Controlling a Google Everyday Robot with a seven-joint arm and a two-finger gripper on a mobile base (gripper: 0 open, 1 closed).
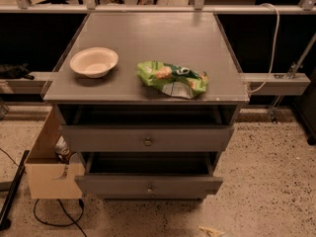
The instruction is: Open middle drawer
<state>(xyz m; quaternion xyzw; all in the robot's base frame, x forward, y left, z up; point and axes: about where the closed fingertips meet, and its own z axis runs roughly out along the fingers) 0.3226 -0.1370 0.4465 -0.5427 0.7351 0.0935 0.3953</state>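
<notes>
The square grey counter (148,33) stands on a speckled floor. Under its top, a taller grey drawer (108,138) sits pulled out. Directly below it the wide, shallow grey middle drawer with a small round metal knob (187,184) is also pulled out, its dark inside showing. On the counter a crumpled green snack bag (173,79) lies near a round white bowl (94,62). A pale tip at the bottom edge appears to be the gripper (210,230), clear of the drawer; I cannot tell whether it is released or clenched.

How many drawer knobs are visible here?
2: upper knob on the upper drawer front; lower knob on the pulled-out lower front; more may be hidden. End effector sits at the bottom edge.
</notes>
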